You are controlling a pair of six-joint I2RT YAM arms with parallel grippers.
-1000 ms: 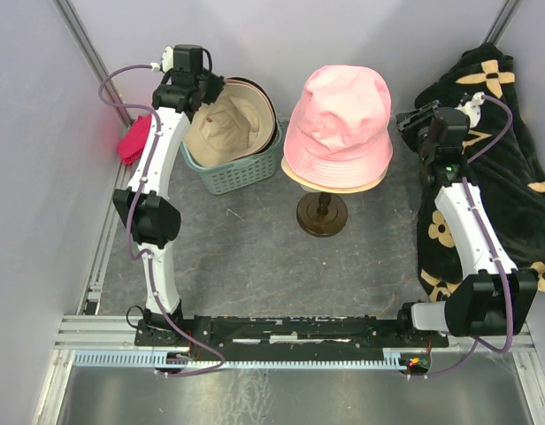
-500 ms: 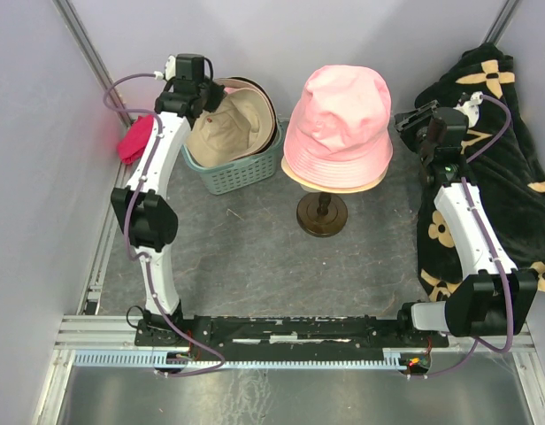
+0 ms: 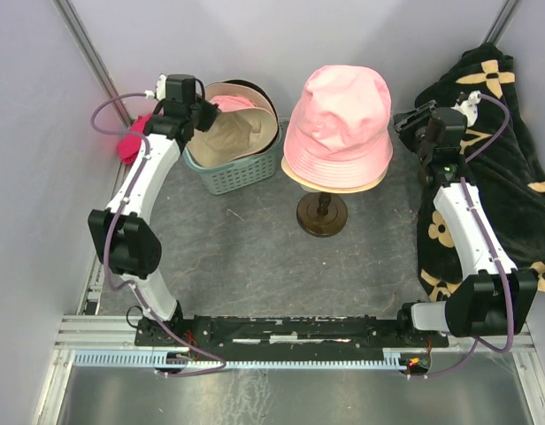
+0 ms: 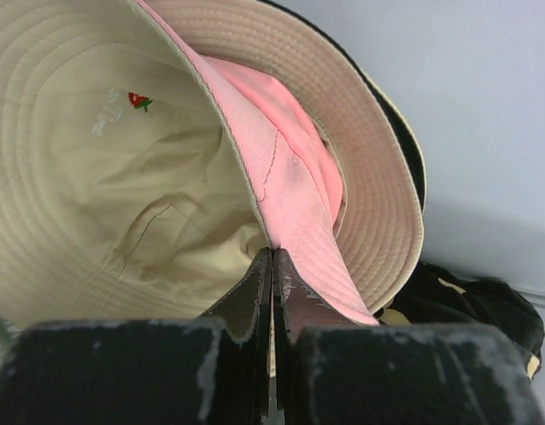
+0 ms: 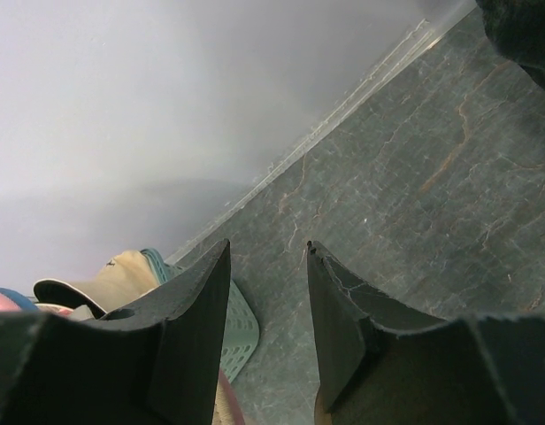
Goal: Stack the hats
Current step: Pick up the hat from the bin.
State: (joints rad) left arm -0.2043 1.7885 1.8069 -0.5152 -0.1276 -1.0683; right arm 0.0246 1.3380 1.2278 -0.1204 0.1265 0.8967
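The step in hand looks like picking up the next hat. The left tool (image 4: 271,264) is closed tight on the brim edge of a cream fabric bucket hat (image 3: 226,133), which lies crown-down in a teal plastic basket (image 3: 237,173) at the far left of the grey tabletop (image 3: 246,257). A pink fabric layer (image 4: 290,186) is pinched along with that brim. I cannot tell whether it is a lining or a second hat nested against it. The stack so far sits in the middle: a pink fabric bucket hat (image 3: 339,115) rests on top of a cream-brimmed hat (image 3: 334,185), both on a dark round-footed stand (image 3: 322,214). The right tool (image 5: 268,252) hangs open and empty to the right of the stand, just beside a large black cloth with beige flower marks (image 3: 507,177). Next, I judge, the left arm must lift the brim clear of the basket wall, carry it right, and lower the crown over the pink hat. The limp fabric may fold, or drag its neighbour out with it.
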